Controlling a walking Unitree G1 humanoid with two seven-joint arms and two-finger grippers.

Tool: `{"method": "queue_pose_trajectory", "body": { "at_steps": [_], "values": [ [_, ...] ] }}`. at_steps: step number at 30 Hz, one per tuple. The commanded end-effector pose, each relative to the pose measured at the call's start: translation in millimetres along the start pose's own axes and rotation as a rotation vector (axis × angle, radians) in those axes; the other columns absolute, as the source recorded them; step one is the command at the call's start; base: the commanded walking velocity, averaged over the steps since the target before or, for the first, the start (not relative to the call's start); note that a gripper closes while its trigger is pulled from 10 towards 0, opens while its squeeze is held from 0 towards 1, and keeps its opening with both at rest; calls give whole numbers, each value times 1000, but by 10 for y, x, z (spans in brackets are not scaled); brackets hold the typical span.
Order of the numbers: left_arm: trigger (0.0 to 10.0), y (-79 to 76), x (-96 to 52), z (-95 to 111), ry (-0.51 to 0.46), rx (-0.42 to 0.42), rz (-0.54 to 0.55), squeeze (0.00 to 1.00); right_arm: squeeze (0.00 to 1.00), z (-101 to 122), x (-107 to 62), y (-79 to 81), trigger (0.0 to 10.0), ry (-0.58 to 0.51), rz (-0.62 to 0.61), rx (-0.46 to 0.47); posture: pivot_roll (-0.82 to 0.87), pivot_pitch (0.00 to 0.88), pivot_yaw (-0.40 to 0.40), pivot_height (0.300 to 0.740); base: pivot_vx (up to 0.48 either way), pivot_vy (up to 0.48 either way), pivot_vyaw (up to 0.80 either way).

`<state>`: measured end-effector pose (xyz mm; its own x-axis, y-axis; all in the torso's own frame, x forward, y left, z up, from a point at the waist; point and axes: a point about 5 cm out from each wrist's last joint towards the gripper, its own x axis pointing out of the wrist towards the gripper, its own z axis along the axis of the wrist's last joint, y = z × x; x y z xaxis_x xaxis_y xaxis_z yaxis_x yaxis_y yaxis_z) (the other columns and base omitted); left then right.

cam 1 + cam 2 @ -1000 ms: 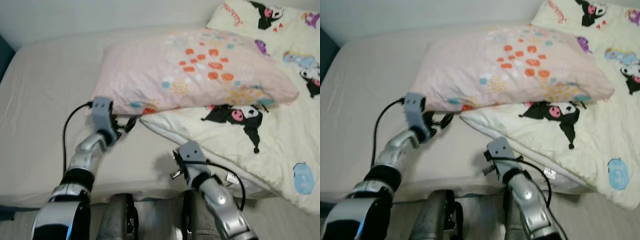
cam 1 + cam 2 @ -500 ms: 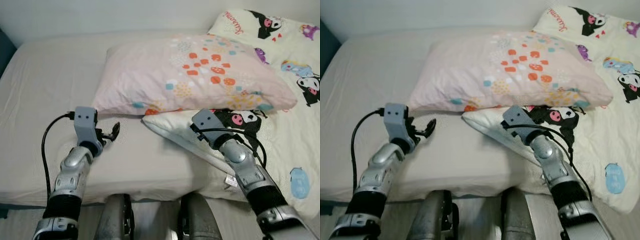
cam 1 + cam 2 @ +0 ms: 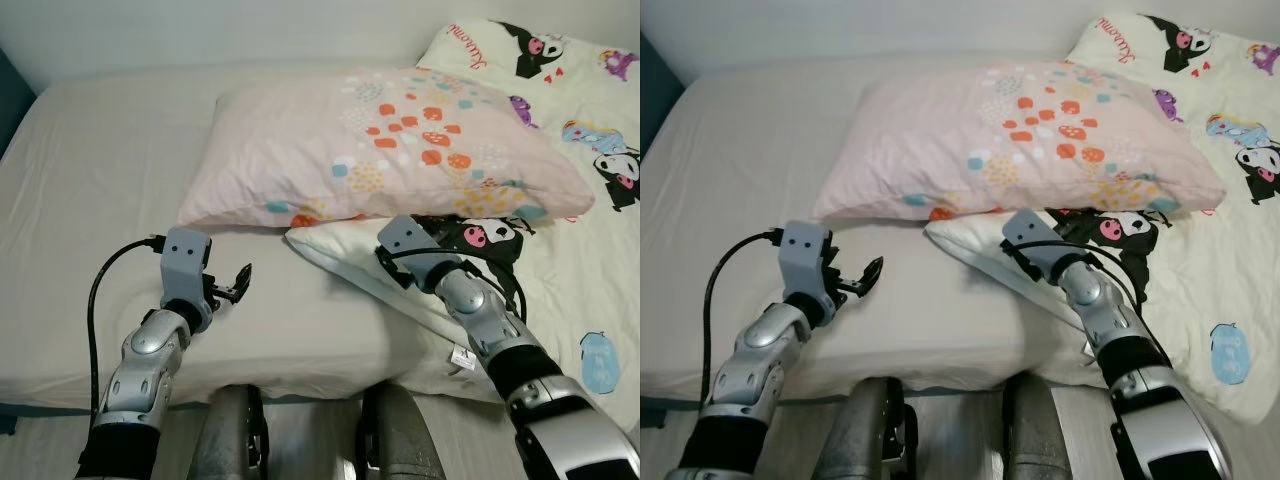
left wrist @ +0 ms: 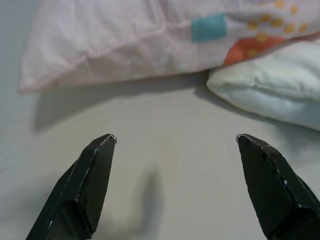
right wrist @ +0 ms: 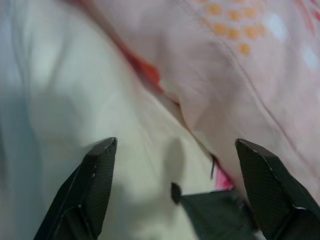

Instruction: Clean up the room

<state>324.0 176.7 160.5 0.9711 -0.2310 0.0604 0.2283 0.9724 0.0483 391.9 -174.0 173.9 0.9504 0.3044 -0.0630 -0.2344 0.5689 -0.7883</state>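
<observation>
The pillow [image 3: 385, 140], pink with orange and teal spots, lay across the upper middle of the frame on the bed [image 3: 90, 180], its right end resting on the cartoon-print quilt [image 3: 560, 260]. At lower left the left gripper [image 3: 236, 283] hovered over the sheet with its jaws spread and empty, while right of centre the right gripper [image 5: 172, 192] sat at the seam where pillow met quilt, jaws also apart and holding nothing. To tidy well, each gripper probably needed a firm pinch on a pillow edge before lifting evenly; red script near the upper right corner was too small to read.
</observation>
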Motion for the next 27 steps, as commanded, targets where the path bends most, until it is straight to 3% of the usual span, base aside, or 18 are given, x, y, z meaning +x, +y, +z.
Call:
{"method": "queue_pose_trajectory", "body": {
  "at_steps": [1,3,5,7,8,9,10,11,12,17,20,27],
  "values": [
    [10000,39,-95,-13,26,-4,11,0,1000,-83,-12,15,10000,32,41,-92,57,430,13,627,0,0,0],
    [10000,25,-105,8,19,-9,3,0,1000,-80,-5,-14,10000,38,36,-106,72,442,9,627,0,0,0],
    [10000,-13,-129,45,7,-19,-15,0,1000,-78,11,-69,10000,55,21,-164,83,450,7,627,0,0,0],
    [10000,-69,-152,83,-7,-27,-43,0,1000,-69,29,-130,10000,71,-10,-281,95,459,10,627,0,0,0],
    [10000,-69,-152,83,-7,-27,-43,0,1000,-69,29,-130,10000,71,-10,-281,95,459,10,627,0,0,0],
    [10000,-93,-166,95,-8,-25,-53,0,804,-72,33,-161,10000,81,-25,-323,100,463,12,627,0,0,0],
    [10000,-109,-178,106,-9,-24,-62,0,341,-73,37,-191,10000,89,-38,-353,104,466,13,627,0,0,0],
    [10000,-109,-178,106,-9,-24,-62,0,341,-73,37,-191,10000,89,-38,-353,104,466,13,627,0,0,0],
    [10000,-131,-193,117,-6,-24,-73,0,0,-77,37,-241,10000,99,-59,-391,111,470,15,627,0,0,0],
    [10000,-158,-242,182,-12,-17,-89,0,0,-64,35,-372,10000,100,-102,-514,139,481,23,627,0,0,0],
    [10000,-159,-301,272,-23,-18,-84,0,0,-25,32,-503,10000,77,-150,-663,157,488,32,627,0,0,0],
    [10000,-150,-344,390,-51,2,-91,0,0,-12,11,-704,10000,110,-214,-789,189,494,43,627,0,0,0]
  ]
}}
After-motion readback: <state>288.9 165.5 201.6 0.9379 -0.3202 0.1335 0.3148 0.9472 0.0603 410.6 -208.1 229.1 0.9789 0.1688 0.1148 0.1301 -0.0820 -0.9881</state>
